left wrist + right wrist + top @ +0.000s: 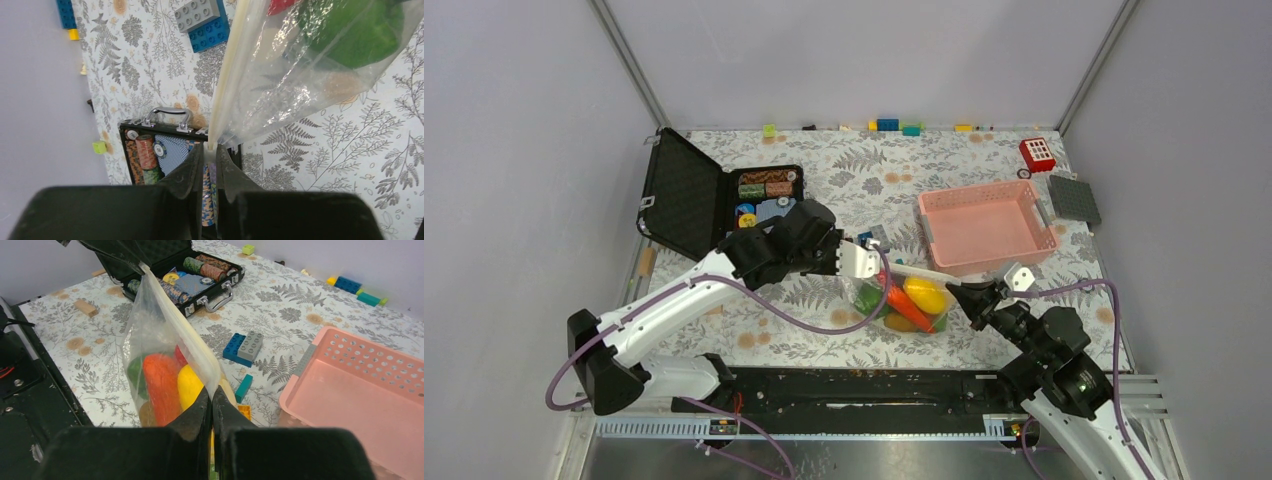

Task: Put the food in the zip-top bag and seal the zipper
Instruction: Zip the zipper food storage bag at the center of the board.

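Whitish zipper (924, 272) runs from ten to four o'clock in the top view. Its ends are pinched by the left gripper (210, 150) and right gripper (213, 395); the bag (150, 335) of food (161, 385) hangs beneath.

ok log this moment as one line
left end effector shut on zipper | right end effector shut on zipper | food inside zip-top bag | zipper stretched between both
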